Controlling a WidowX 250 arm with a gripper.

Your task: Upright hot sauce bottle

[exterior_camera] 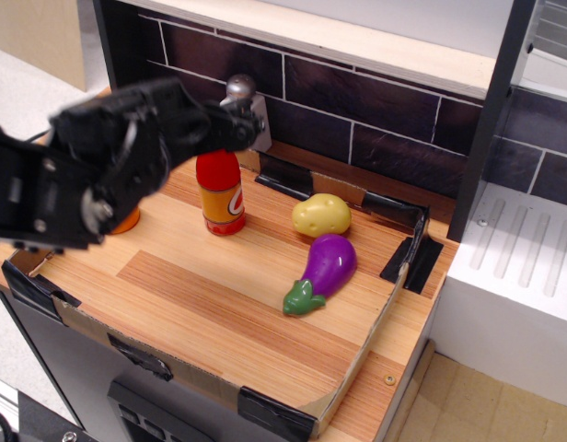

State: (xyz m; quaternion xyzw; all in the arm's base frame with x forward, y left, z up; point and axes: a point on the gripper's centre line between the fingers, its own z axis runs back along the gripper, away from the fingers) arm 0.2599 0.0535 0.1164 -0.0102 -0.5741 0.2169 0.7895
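The hot sauce bottle (pixel 221 195) stands upright on the wooden board (pixel 219 295), toward the back left. It is red with an orange-yellow label. Its cap is hidden behind my gripper (pixel 236 131), which is in front of the bottle's top. The gripper and arm are motion-blurred, so I cannot tell how the jaws stand or whether they touch the bottle.
A yellow potato (pixel 322 215) and a purple eggplant (pixel 324 267) lie right of the bottle. A white shaker with a silver top (pixel 246 95) stands against the dark tiled back wall. An orange object (pixel 127 222) peeks from under my arm. A low taped cardboard rim (pixel 405 241) edges the board.
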